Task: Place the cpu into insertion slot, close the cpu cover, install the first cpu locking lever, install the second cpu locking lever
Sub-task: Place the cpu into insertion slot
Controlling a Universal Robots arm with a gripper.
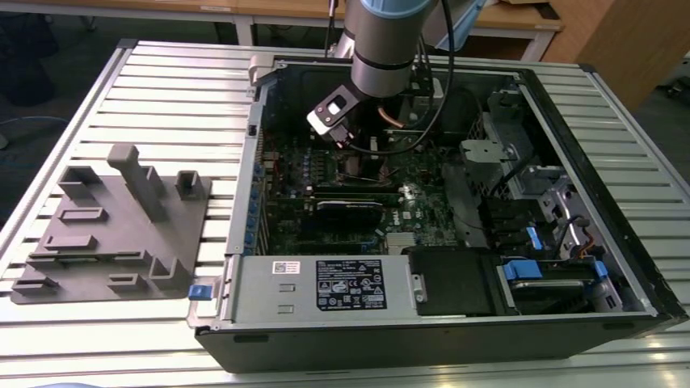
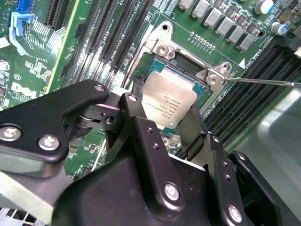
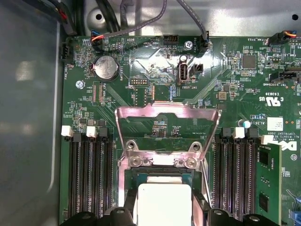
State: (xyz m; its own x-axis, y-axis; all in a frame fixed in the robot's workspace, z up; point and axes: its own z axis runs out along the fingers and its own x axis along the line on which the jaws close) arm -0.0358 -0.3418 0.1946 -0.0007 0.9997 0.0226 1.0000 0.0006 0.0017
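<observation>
Slatted pale metal worktop (image 1: 161,81) carries an open black computer case (image 1: 431,352), with a grey moulded fixture tray (image 1: 119,218) beside it on the exterior view's left. The single grey robot arm (image 1: 383,40) reaches down into the case, over the upper part of the green motherboard (image 3: 141,61).

The black two-fingered end effector (image 2: 167,110) is closed on the cpu (image 2: 171,96), a small flat square chip with a dull silver metal top. One finger sits against each of two opposite edges.

The cpu cover (image 3: 167,112), a thin metal frame plate with a square cut-out middle, lies folded open. Bare board shows through its window. It lies on the far side of the socket from the end effector, its hinge edge just beside the socket.

The insertion slot (image 2: 186,63), a small square socket with a dark rim, lies directly under the chip. The chip's edges run parallel to the rim and sit inside it. Judgement: placement is at or near seating, though full bedding cannot be told.

The chip is square, so no long axis governs. What matters is chip square-on over socket, with the cover clear behind.

One locking lever (image 2: 263,82), a thin bright metal rod, juts out from a socket corner, not latched.
</observation>
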